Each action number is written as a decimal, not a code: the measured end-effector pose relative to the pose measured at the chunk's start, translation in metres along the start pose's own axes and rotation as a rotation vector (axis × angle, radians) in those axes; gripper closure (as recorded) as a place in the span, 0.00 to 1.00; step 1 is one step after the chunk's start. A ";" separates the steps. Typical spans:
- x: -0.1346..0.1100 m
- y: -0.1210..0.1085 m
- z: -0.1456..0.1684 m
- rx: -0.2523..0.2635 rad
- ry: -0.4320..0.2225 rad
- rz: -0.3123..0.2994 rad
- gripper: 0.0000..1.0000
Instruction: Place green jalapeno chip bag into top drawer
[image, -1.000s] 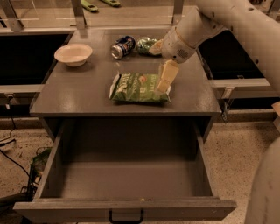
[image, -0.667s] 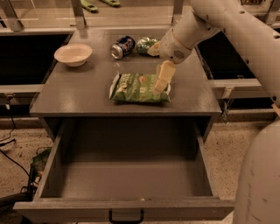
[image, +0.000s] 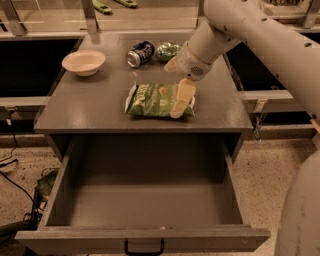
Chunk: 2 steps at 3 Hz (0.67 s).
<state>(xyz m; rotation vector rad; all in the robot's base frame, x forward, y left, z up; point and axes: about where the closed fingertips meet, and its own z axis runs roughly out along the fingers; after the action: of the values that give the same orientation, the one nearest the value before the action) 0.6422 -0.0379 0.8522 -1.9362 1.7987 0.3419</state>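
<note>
The green jalapeno chip bag (image: 152, 100) lies flat near the front middle of the grey cabinet top (image: 90, 107). My gripper (image: 172, 92) hangs from the arm coming in from the upper right. It is open and empty. One cream finger (image: 183, 96) lies over the bag's right end, reaching almost to its front edge; the other points back toward the can. The top drawer (image: 145, 239) is pulled fully open below the cabinet top, and its grey inside is bare. Its black handle (image: 144, 248) shows at the bottom edge.
A white bowl (image: 83, 61) sits at the back left of the cabinet top. A tipped drink can (image: 140, 53) and a small shiny green packet (image: 168, 51) lie at the back middle, just behind my wrist. Cables lie on the floor at the left.
My gripper has moved down and toward the front left, so the finger now lies further over the bag's right end. The bag and drawer have not moved.
</note>
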 end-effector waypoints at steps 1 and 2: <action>0.000 0.000 0.000 0.000 -0.002 0.001 0.00; 0.007 -0.007 0.016 -0.031 -0.034 0.019 0.00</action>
<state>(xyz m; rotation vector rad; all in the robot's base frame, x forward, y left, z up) 0.6519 -0.0361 0.8361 -1.9243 1.8014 0.4086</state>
